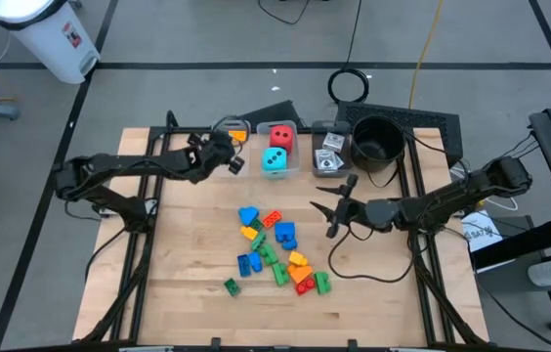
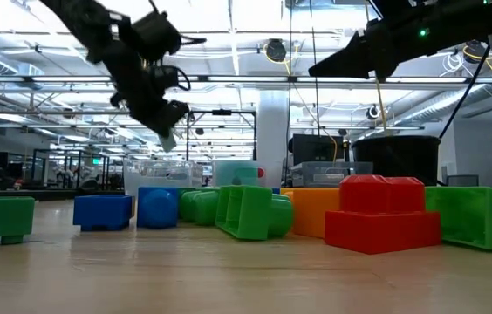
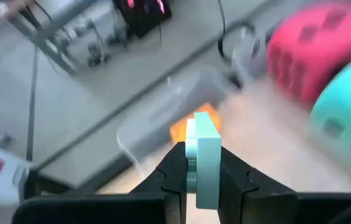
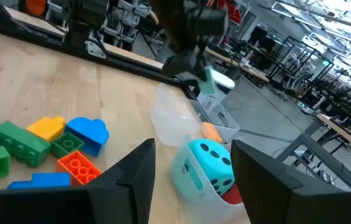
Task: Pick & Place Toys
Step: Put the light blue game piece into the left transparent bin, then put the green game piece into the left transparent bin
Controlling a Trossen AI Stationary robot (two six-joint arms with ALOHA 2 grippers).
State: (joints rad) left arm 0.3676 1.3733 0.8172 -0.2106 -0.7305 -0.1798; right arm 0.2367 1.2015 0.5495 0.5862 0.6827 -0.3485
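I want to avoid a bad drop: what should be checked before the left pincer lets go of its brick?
1. Brick gripped: ok, the left pincer is shut on a pale green brick.
2. Pincer near the small clear bin: ok.
3. Exactly over the bin opening: cannot tell.
4. Room in the bin: ok, only an orange brick shows inside.
5. Right pincer out of the way: ok, open, off to the side of the brick pile.

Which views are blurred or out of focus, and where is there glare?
Left wrist view: background smeared by motion blur, the red die and teal die soft, while the pale brick in the left gripper stays fairly sharp. Low view: bright ceiling lights glare; nearest bricks, like the red brick, look oversized. High and right wrist views: evenly lit.
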